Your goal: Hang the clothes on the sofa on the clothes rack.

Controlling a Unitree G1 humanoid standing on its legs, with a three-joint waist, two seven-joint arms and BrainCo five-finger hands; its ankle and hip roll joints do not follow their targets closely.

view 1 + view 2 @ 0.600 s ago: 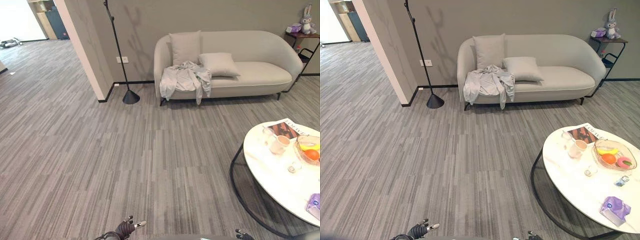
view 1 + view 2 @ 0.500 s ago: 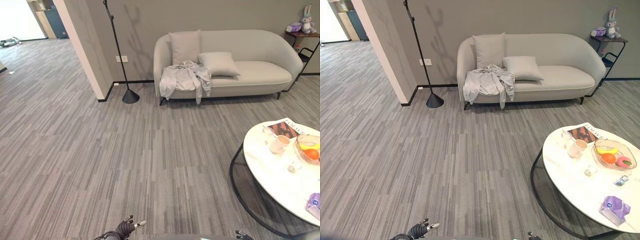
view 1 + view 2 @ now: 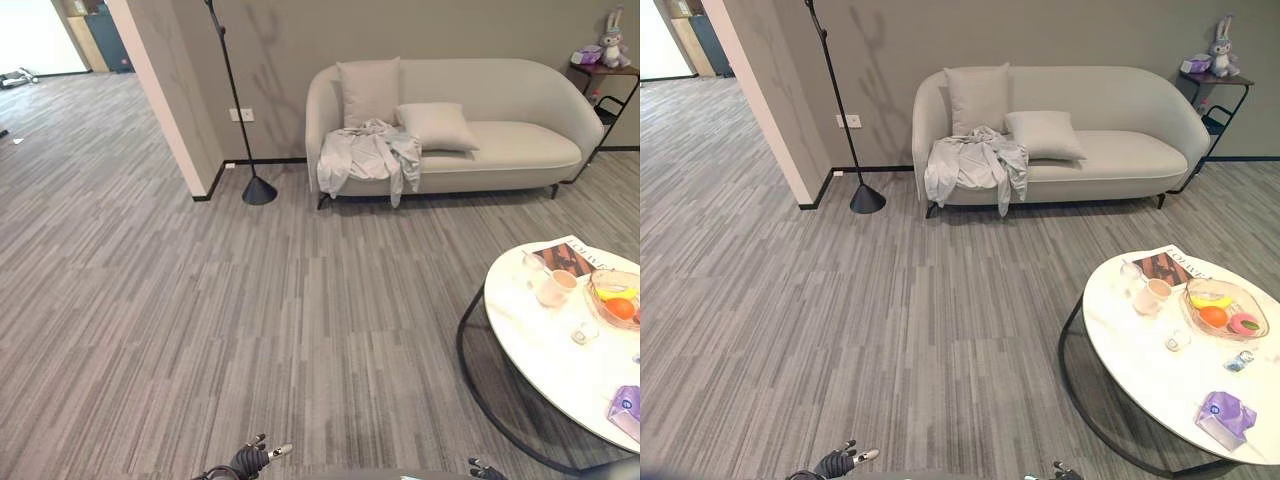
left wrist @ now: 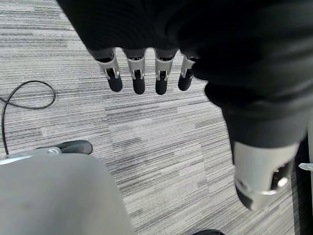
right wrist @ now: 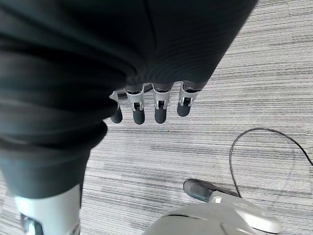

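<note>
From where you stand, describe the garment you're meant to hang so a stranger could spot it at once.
Against the far wall stands a pale sofa. On its end nearest the black clothes rack, a light grey garment lies crumpled, spilling over the seat's front edge. Unlike the two smooth cushions beside it, it is wrinkled and shapeless.

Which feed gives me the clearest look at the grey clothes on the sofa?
Either eye view: both show the grey clothes whole, draped over the sofa's front edge beside the cushions, equally well from slightly different angles. Both wrist views look at floor past each hand.
</note>
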